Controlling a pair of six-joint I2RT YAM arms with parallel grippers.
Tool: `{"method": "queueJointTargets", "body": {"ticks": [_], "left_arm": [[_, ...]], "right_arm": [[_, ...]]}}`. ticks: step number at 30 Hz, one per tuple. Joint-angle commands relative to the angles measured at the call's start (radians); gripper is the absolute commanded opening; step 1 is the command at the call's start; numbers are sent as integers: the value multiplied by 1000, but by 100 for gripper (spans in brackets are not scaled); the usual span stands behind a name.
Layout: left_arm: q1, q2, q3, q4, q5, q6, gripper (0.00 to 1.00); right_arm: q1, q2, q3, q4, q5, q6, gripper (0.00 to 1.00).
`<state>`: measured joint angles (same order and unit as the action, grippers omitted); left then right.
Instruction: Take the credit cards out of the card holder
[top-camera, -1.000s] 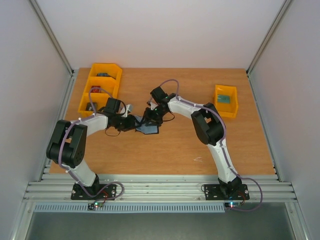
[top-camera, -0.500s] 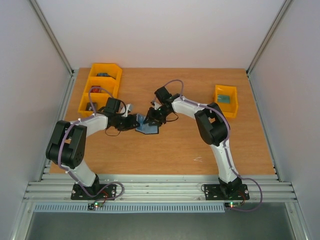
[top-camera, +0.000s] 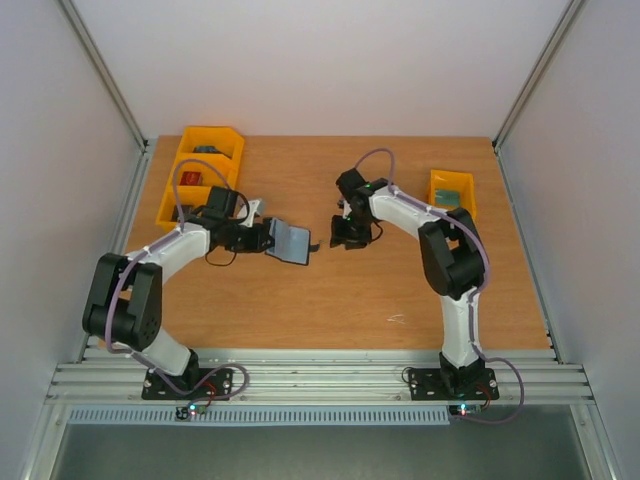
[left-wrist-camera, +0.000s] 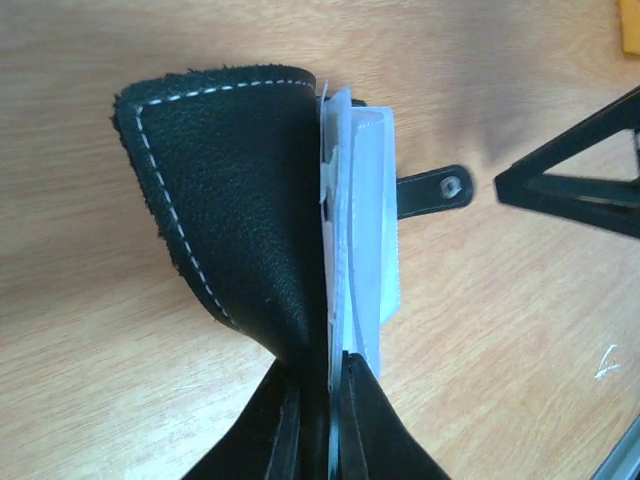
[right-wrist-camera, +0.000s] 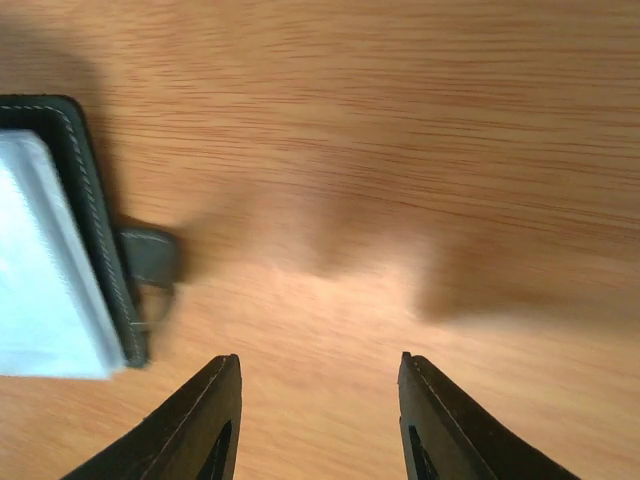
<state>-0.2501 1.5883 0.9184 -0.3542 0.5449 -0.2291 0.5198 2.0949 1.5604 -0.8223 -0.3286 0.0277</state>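
Black leather of the card holder (left-wrist-camera: 240, 190) is pinched at one edge by the left pincer (left-wrist-camera: 322, 400), closed on it, left of the middle of the bench (top-camera: 400, 290). Probably this presents the pale credit cards (left-wrist-camera: 362, 200) to the right pincer (right-wrist-camera: 318, 400), which stands open and empty nearby, not touching.

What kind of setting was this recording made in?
Probably a lab robot workcell, not a home: a wooden table boxed in by plain white panels on aluminium framing, with yellow bins on the tabletop.
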Motion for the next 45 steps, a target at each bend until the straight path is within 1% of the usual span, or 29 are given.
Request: {"method": "queueJointTargets", "body": {"ticks": [1, 4, 6, 8, 9, 10, 12, 13, 15, 16, 17, 19, 21, 23, 25, 29, 31, 35, 38, 42, 45], "left_arm": [[3, -56, 53, -70, 9, 98, 0], [-3, -76, 111, -145, 29, 139, 0], [-20, -82, 190, -244, -27, 203, 0], [-65, -82, 291, -359, -203, 307, 0], [-98, -80, 342, -407, -325, 360, 0], [-137, -81, 383, -438, -464, 455, 0], [-205, -91, 425, -450, -717, 596, 0], [-229, -96, 433, -443, -815, 683, 0], [-255, -106, 458, -437, -934, 770, 0], [-260, -109, 476, -447, -954, 788, 0], [-261, -113, 507, -488, -944, 789, 0], [-260, -116, 605, -579, -844, 745, 0], [-256, -118, 683, -653, -701, 665, 0], [-246, -112, 747, -698, -527, 593, 0], [-209, -105, 801, -734, -359, 534, 0], [-84, -99, 899, -770, 20, 401, 0], [-31, -101, 934, -774, 159, 347, 0], [6, -113, 973, -783, 392, 305, 0], [6, -121, 972, -767, 513, 266, 0], [5, -122, 1008, -777, 568, 258, 0], [5, -126, 1025, -777, 636, 257, 0]], "right_arm": [[-11, -142, -5, -68, 114, -129, 44], [-10, -240, 5, -75, 128, -180, 45], [-7, -322, 8, -51, 93, -210, 46], [-4, -383, 14, -15, 27, -231, 48], [-3, -410, 16, 5, -6, -230, 50], [-3, -433, 19, 24, -42, -225, 50], [-3, -471, 21, 69, -107, -204, 51], [-3, -486, 19, 99, -139, -186, 51], [-3, -516, 8, 174, -231, -141, 51], [-3, -528, -1, 219, -271, -113, 51], [-3, -539, -9, 276, -305, -87, 51], [0, -554, -20, 341, -347, -39, 51], [5, -568, -24, 388, -366, 8, 49], [14, -581, -32, 435, -379, 47, 48], [33, -586, -39, 469, -393, 67, 47], [49, -618, -69, 508, -412, 83, 45], [49, -652, -98, 559, -425, 91, 45], [48, -690, -84, 539, -420, 68, 40], [49, -689, -65, 545, -449, 80, 36], [49, -684, -56, 569, -457, 100, 33], [49, -676, -56, 607, -477, 127, 29]]}}
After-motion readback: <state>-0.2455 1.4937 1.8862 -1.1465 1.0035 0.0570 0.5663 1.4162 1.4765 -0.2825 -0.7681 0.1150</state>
